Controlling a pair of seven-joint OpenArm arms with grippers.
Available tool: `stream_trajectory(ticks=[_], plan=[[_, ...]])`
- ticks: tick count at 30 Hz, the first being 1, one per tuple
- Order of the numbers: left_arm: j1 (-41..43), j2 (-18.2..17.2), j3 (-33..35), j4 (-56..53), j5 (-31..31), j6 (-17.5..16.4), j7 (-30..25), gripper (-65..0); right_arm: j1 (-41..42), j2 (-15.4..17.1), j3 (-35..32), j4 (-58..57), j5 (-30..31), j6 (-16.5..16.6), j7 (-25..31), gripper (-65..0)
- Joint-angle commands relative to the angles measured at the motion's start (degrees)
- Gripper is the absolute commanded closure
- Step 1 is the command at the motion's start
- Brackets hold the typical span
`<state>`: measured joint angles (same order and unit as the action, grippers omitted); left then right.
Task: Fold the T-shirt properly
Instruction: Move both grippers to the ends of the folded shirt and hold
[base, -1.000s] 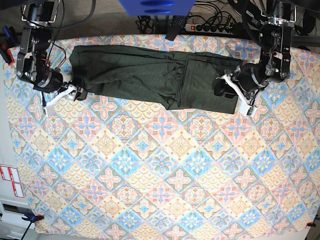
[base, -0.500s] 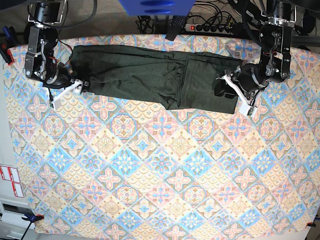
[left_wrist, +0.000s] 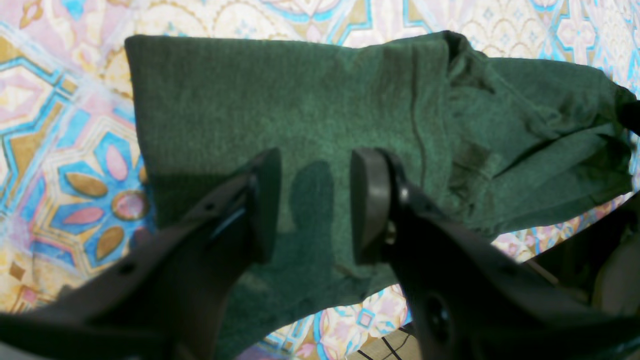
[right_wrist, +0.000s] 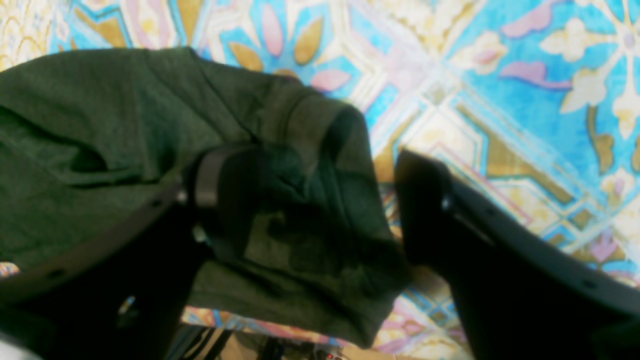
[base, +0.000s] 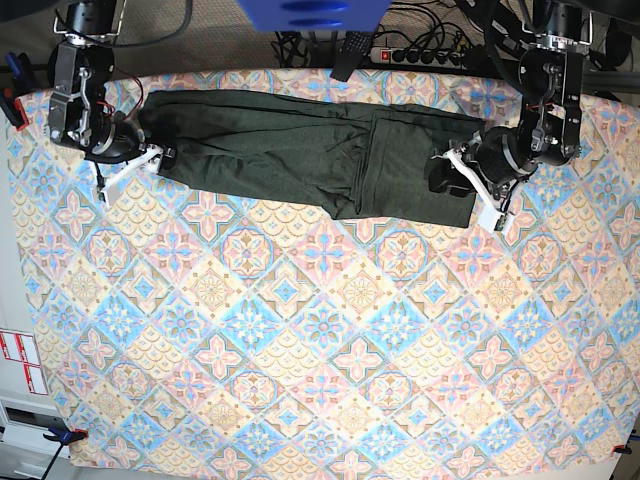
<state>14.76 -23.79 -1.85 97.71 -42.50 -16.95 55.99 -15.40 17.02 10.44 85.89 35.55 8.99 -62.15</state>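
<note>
Two grippers frame the shirt (base: 310, 160), stretched along the far edge of the cloth (base: 320, 350). Left wrist: your left gripper (left_wrist: 312, 205) hovers released over its flat end. Right wrist: right gripper (right_wrist: 320, 205), spread, straddles a bunched corner; pinch every layer.

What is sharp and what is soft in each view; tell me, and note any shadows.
Left wrist: the T-shirt knit is crisp, the left gripper fingers slightly soft, their shadow on the fabric between them. Right wrist: fairly sharp, only the right gripper blurred, dark and featureless against the patterned tablecloth. Base: evenly lit, reasonably sharp, only faint shadows.
</note>
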Motion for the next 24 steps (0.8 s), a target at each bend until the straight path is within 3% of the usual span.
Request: stream_trajectory(ticks=[1,13,19,24], plan=[[-0.6,-0.6,-0.3,1.0,-0.9,-0.3,-0.7,-23.0,-0.6,0.7,0.2,0.6,0.4,0.2,-0.7,-43.3],[-0.7,-0.6,-0.3,1.0,-0.9,-0.3,-0.7,-23.0,-3.0,0.4,0.2,0.5,0.4,0.2,-3.4,-43.3],[-0.7,-0.6,-0.4,1.0,-0.9,-0.3,-0.7,-23.0,-2.9,0.4,-3.5,0.3,7.9,0.2,-3.4,-43.3],[-0.7,-0.6,-0.3,1.0,-0.9,-0.3,-0.7,-23.0,-2.6,0.4,-7.1,0.3,8.7,0.2,-3.1,-43.3]])
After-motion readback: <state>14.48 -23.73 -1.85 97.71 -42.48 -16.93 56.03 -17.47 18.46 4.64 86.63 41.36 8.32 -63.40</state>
